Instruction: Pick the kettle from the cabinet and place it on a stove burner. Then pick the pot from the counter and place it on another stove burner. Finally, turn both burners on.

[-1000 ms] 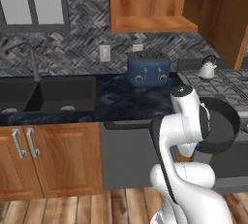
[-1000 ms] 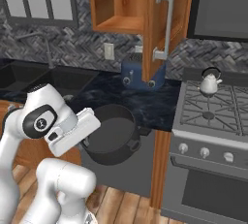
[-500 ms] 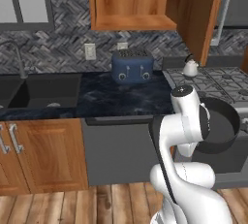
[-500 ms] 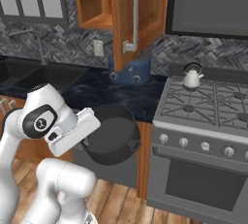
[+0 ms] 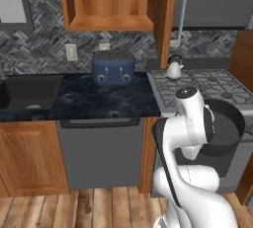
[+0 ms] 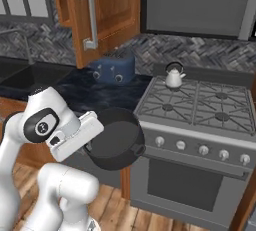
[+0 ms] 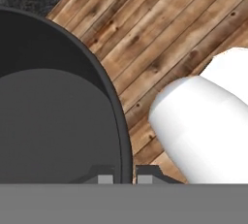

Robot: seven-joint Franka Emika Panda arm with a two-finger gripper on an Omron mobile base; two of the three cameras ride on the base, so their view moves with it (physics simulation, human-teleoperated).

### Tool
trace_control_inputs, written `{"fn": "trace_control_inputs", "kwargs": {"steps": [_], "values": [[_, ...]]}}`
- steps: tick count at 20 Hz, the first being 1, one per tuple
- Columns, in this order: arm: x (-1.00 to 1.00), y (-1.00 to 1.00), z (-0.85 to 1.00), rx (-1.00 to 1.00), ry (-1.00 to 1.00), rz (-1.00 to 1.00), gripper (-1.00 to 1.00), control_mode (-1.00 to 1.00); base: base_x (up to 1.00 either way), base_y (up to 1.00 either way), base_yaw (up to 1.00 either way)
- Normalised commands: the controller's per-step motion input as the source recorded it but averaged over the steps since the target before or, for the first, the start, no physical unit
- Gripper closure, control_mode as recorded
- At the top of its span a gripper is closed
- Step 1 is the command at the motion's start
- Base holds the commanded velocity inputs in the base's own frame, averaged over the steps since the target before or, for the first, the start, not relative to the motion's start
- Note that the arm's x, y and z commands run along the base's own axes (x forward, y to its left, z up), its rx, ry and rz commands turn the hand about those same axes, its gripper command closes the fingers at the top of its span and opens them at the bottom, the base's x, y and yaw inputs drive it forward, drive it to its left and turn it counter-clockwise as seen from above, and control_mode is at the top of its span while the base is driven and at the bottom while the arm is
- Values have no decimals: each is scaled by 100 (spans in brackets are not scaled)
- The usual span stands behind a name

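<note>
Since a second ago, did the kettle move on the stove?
No. The kettle sits on the same rear-left stove burner; the whole view shifted because the base drove.

No readable text anywhere in these shots, honestly. The toaster point(image 5: 113, 67) has two round dials with no markings that can be made out, the range knobs point(image 6: 203, 149) are plain, and the wall outlet point(image 5: 71, 52) carries no label. No brands, numbers or signs show.

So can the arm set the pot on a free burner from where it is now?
Probably yes: the gripper holds the pot by its rim beside the range, and only the kettle occupies a burner.
</note>
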Motion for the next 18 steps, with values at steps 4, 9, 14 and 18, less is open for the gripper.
{"fn": "trace_control_inputs", "kwargs": {"steps": [4, 9, 14, 18], "values": [[0, 0, 0, 0, 0, 0, 100, 100, -6, -61, 4], [0, 0, 0, 0, 0, 0, 100, 100, 0, -61, 4], [0, 0, 0, 0, 0, 0, 100, 100, 0, -61, 6], [0, 0, 0, 0, 0, 0, 100, 100, 0, -60, 7]]}}
